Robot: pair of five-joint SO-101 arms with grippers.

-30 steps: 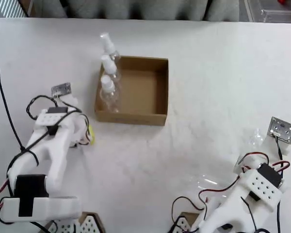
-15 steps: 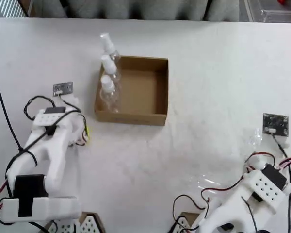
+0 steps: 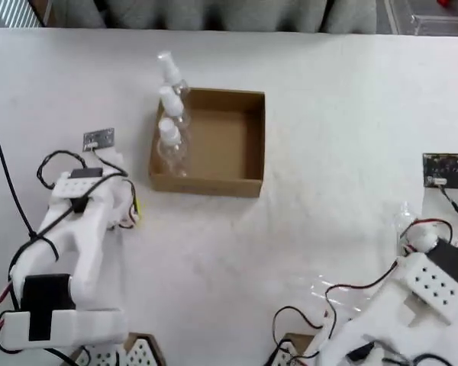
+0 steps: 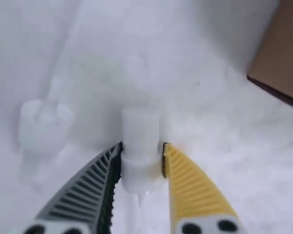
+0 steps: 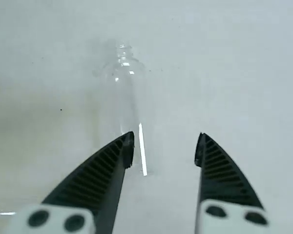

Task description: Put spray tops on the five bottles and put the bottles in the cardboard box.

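My left gripper (image 4: 140, 146) is shut on a white spray top (image 4: 140, 168), held low over the table, left of the cardboard box (image 3: 248, 141). A second spray top (image 4: 39, 129) lies close beside it. Three capped bottles (image 3: 170, 141) stand in a row along the box's left wall. My right gripper (image 5: 163, 139) is open at the table's right front. An uncapped clear bottle (image 5: 127, 92) lies just ahead of it, its base near one finger and its neck pointing away. In the high view this bottle (image 3: 403, 217) shows beside the right arm (image 3: 431, 278).
Another clear bottle (image 3: 332, 290) lies faintly visible on the white table (image 3: 328, 114) near the right arm's base. Loose red and black cables hang around both arms. The box's right half holds nothing.
The right arm has swung to the right and reached forward, its wrist camera board rising in the high view. The left arm shifted slightly, then held still with the spray top.
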